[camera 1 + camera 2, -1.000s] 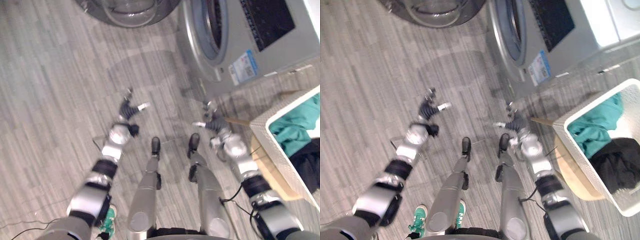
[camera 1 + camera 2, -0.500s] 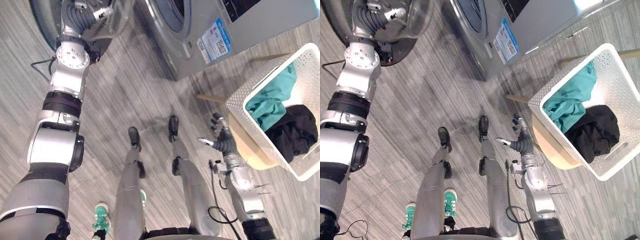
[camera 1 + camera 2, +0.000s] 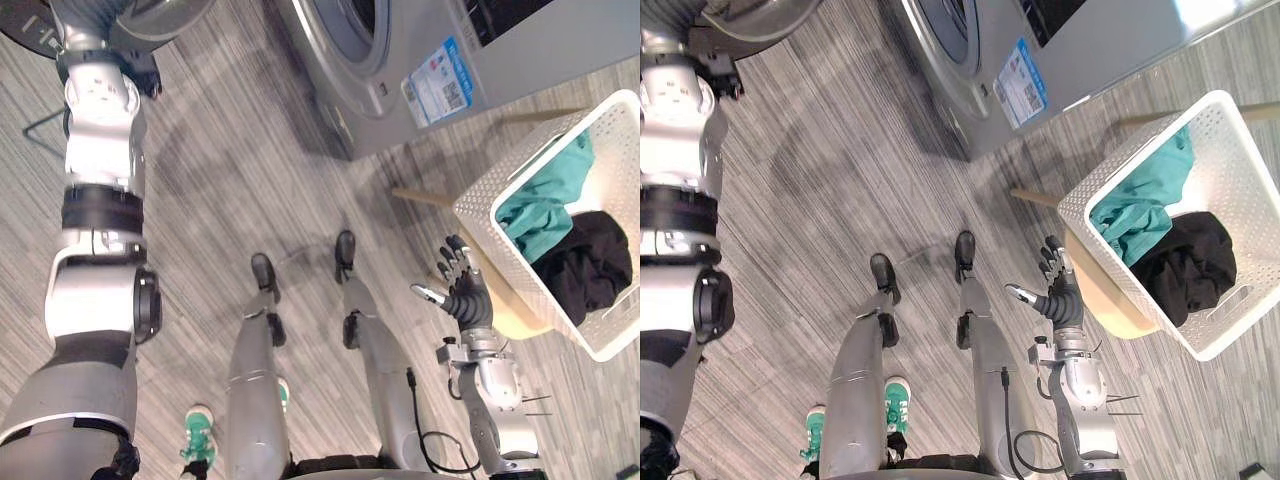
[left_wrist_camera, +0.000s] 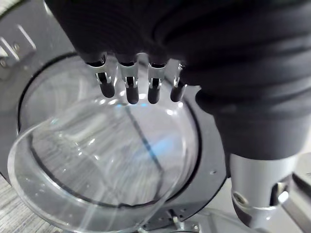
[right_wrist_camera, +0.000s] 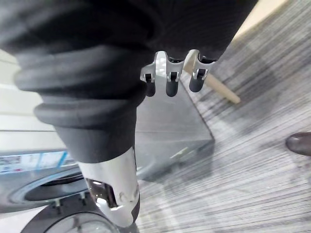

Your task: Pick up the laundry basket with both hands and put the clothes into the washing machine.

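task thing: laundry basket (image 3: 505,180) sits on a wooden stool (image 3: 505,312) on the robot's right, near the washing machine (image 3: 540,50); not lifted, no hand on it.
clothes: teal cloth (image 3: 540,205) and black cloth (image 3: 590,262) both lie in the basket, none in the machine.
right robot hand: (image 3: 467,295) released, fingers spread and straight, grasping nothing; just beside the basket's near wall, apart from it.
left robot hand: (image 4: 127,87) released, fingers straight and loose, holding nothing; tips close to the machine's glass door (image 4: 97,165), which is swung open; can't tell if touching.
what changed: a second ago both hands hung low in front over the floor (image 3: 220,200). since then the left arm went up and out to the door, reaching further along it in the last half second. the right hand edged toward the basket wall in that time. the head camera swung too, so part of the shift is just the view.
meaning: door looks dealt with, basket pick-up not started. my guess is the left robot hand has to come back across to the basket's far side before a two-handed lift.
risk: basket looks to overhang the stool, so a one-sided nudge could tip it.
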Robot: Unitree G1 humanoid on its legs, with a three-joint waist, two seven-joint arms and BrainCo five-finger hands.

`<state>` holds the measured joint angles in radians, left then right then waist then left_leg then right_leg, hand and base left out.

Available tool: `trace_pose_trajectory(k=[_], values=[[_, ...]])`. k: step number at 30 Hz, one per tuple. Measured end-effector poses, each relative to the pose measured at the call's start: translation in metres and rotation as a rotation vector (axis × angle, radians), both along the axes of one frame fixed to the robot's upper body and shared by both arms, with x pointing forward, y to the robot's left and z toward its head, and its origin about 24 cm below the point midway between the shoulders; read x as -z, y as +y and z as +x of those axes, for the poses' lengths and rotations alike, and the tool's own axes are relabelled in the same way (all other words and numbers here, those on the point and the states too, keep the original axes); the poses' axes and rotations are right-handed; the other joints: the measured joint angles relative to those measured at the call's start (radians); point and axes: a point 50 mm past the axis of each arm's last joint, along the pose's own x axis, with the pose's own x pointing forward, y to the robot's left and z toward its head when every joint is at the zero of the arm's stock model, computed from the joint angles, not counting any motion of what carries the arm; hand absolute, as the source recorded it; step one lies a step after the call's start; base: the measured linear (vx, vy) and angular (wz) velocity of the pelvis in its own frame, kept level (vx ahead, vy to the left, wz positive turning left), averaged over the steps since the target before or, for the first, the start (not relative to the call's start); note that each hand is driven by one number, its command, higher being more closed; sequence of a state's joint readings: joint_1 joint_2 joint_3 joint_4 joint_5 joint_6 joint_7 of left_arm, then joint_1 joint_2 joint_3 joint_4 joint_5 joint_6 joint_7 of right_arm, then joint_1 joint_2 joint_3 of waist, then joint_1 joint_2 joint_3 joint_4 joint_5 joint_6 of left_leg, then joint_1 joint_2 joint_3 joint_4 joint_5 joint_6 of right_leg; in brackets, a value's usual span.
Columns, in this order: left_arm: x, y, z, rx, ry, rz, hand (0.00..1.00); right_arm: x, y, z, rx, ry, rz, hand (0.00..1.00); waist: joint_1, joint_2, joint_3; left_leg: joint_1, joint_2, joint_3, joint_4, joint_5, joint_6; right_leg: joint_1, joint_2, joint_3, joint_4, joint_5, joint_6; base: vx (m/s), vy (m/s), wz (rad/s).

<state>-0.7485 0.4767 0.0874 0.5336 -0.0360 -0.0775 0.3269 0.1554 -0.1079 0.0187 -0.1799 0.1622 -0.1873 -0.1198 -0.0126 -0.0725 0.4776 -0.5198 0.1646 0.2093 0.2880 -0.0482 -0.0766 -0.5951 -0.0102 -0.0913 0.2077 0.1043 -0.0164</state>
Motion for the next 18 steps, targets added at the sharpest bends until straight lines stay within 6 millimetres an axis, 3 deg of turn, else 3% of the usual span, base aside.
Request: trace_pose_trajectory(k=[1,2,3,5,6,8,9,10,12,13,14,15,17,18], values=[[0.019,-0.003,-0.003,0.009,0.045,-0.018,0.0,-0.003,0.0,0.0,0.009,-0.011,-0.011,0.0,0.003,0.0,0.0,0.022,-0.004,0.002,-0.004,0.0,0.001,0.014,-0.004,0.0,0.012,-0.008,-0.001,0.09,0.004,0.07],[0.057,-0.008,-0.014,0.027,0.134,-0.054,0.0,-0.008,-0.001,0.0,0.018,-0.031,-0.026,0.0,0.004,0.0,-0.001,0.067,-0.009,0.012,-0.008,-0.003,0.004,0.041,-0.01,0.004,0.041,-0.03,0.003,0.06,0.006,0.02],[0.077,-0.01,-0.021,0.035,0.184,-0.072,0.0,-0.01,-0.001,0.0,0.022,-0.038,-0.037,0.0,0.005,0.0,-0.001,0.091,-0.009,0.023,-0.008,-0.008,0.005,0.058,-0.011,0.008,0.052,-0.043,0.006,0.08,0.014,-0.11],[0.164,-0.023,-0.063,0.041,0.428,-0.151,0.0,-0.008,-0.006,-0.001,0.047,-0.021,-0.075,0.0,0.008,0.007,-0.083,0.152,-0.007,0.061,-0.008,-0.036,0.007,0.088,-0.008,0.032,0.075,-0.074,0.016,0.07,0.017,-0.34],[0.182,-0.028,-0.075,0.039,0.486,-0.167,0.0,-0.008,-0.007,-0.001,0.052,-0.018,-0.083,0.0,0.01,0.011,-0.107,0.168,-0.005,0.075,-0.01,-0.044,0.008,0.096,-0.004,0.043,0.073,-0.079,0.017,0.11,0.026,-0.58],[0.244,-0.042,-0.122,0.04,0.715,-0.226,0.0,-0.004,-0.014,-0.001,0.081,0.004,-0.121,0.0,0.007,0.045,-0.164,0.265,0.0,0.137,-0.013,-0.08,0.006,0.158,0.017,0.098,0.06,-0.087,0.026,0.11,0.052,-0.76],[0.257,-0.044,-0.134,0.034,0.773,-0.238,0.0,0.0,-0.015,0.0,0.086,0.02,-0.13,0.0,0.006,0.053,-0.183,0.283,0.001,0.155,-0.015,-0.091,0.004,0.165,0.023,0.116,0.054,-0.087,0.026,0.09,0.06,-1.2],[0.288,-0.042,-0.168,0.005,0.92,-0.267,0.0,0.011,-0.017,0.006,0.089,0.073,-0.144,0.0,-0.001,0.065,-0.231,0.331,0.002,0.21,-0.04,-0.106,0.003,0.178,0.039,0.158,0.026,-0.084,0.027,0.08,0.041,-1.36],[0.311,-0.037,-0.199,-0.051,1.044,-0.315,0.0,0.017,-0.02,0.016,0.093,0.113,-0.172,0.0,-0.001,0.076,-0.249,0.382,0.011,0.29,-0.069,-0.111,0.007,0.194,0.009,0.063,-0.003,-0.086,-0.011,0.08,0.022,-1.39],[0.321,-0.032,-0.214,-0.095,1.103,-0.347,0.0,0.021,-0.021,0.021,0.093,0.136,-0.187,0.0,-0.002,0.077,-0.249,0.416,0.013,0.339,-0.085,-0.11,0.005,0.204,-0.027,-0.038,-0.001,-0.088,-0.025,0.09,0.025,-1.38],[0.333,-0.025,-0.235,-0.153,1.181,-0.383,0.0,0.03,-0.025,0.024,0.104,0.182,-0.196,0.0,-0.003,0.083,-0.251,0.465,0.028,0.405,-0.097,-0.115,-0.002,0.233,-0.086,-0.233,0.001,-0.096,-0.038,0.1,0.011,-1.26],[0.336,-0.022,-0.242,-0.171,1.204,-0.393,0.0,0.032,-0.026,0.024,0.107,0.197,-0.198,0.0,-0.005,0.085,-0.253,0.482,0.036,0.423,-0.096,-0.117,-0.006,0.25,-0.103,-0.306,0.002,-0.101,-0.045,0.09,-0.017,-1.06],[0.343,-0.015,-0.261,-0.2,1.27,-0.403,0.0,0.037,-0.025,0.023,0.101,0.222,-0.216,0.0,-0.002,0.089,-0.258,0.538,0.065,0.466,-0.086,-0.136,-0.033,0.303,-0.112,-0.423,0.001,-0.101,-0.051,0.14,-0.115,-0.85],[0.345,-0.013,-0.268,-0.196,1.303,-0.399,0.0,0.039,-0.025,0.021,0.097,0.232,-0.223,0.0,-0.003,0.089,-0.261,0.557,0.096,0.479,-0.048,-0.141,-0.042,0.317,-0.085,-0.397,0.004,-0.11,-0.047,0.15,-0.168,-0.7]])
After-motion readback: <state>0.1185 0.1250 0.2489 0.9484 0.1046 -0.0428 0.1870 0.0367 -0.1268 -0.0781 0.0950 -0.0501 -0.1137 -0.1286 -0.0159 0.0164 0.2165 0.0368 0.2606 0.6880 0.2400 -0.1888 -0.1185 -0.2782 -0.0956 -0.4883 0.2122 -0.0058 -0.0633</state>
